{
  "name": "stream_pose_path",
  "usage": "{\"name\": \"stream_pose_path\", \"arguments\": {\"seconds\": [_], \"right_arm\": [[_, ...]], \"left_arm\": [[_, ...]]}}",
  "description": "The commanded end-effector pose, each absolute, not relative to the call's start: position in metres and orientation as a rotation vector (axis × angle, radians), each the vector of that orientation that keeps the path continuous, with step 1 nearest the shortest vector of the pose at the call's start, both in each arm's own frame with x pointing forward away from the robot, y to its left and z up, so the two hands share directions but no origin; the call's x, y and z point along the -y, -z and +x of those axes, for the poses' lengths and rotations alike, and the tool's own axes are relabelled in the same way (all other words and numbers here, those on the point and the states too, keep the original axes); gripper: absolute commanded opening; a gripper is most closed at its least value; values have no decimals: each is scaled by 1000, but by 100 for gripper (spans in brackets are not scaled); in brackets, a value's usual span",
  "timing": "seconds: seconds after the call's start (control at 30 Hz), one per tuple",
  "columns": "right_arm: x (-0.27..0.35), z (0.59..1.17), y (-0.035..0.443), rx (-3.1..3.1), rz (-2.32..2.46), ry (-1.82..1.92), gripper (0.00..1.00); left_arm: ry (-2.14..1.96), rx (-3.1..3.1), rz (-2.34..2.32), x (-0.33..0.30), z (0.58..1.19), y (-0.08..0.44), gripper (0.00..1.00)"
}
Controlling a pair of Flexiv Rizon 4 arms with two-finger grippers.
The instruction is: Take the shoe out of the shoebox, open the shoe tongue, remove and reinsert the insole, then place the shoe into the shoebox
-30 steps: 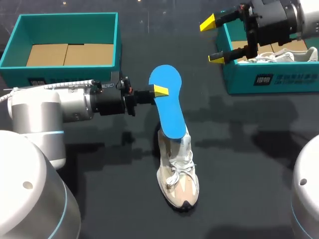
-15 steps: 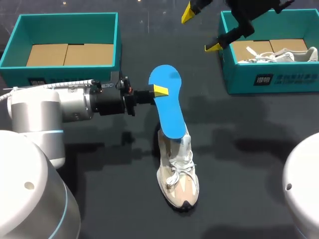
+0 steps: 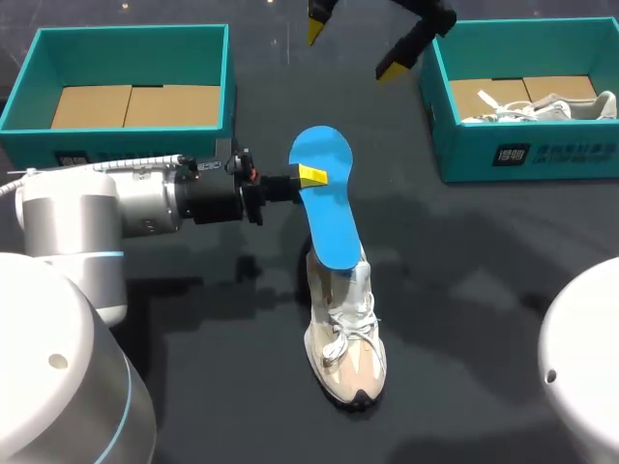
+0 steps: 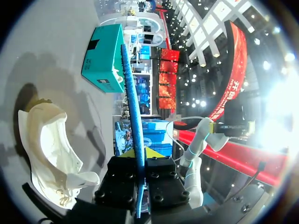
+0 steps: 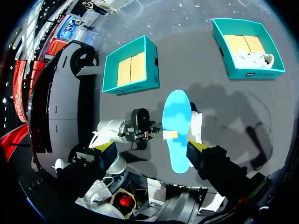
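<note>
Exhibition hall: red banner (image 4: 231, 70), ceiling lights (image 4: 202, 24)

Shoe (image 3: 346, 338) heel — behind insole (image 3: 327, 208)

The head camera sits high, above and behind the robot. It looks down on the whole dark table (image 3: 484, 271) from far off.

The left wrist camera rides on the left arm (image 3: 145, 203). It looks sideways, low across the table, and is very close to the flat blue foam insole (image 4: 132, 93), so it sees only the thin edge.

The right wrist camera rides on the right arm (image 3: 580, 367), high up. It looks down from far away.

All three see the insole and the white and beige sneaker (image 3: 345, 338). The two high views both see the teal cardboard box with a brown floor (image 3: 228, 92) and the teal cardboard box with a white shoe in it (image 3: 527, 155).
</note>
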State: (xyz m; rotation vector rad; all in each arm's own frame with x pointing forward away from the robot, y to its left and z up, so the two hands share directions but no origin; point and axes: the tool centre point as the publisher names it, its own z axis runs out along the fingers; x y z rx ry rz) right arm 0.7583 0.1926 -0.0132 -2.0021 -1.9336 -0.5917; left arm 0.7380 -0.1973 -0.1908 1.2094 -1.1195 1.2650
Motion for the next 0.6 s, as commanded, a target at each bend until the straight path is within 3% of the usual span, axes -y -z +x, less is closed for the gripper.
{"name": "stream_pose_path", "arguments": {"seconds": [0.03, 0.6], "right_arm": [[-204, 756, 9, 2160, -2243, 223, 100], [-234, 746, 7, 2228, -2305, 92, 100]], "left_arm": [[-1266, 1120, 1210, 197, 737, 191, 0], [-1266, 1120, 1210, 197, 737, 191, 0]]}}
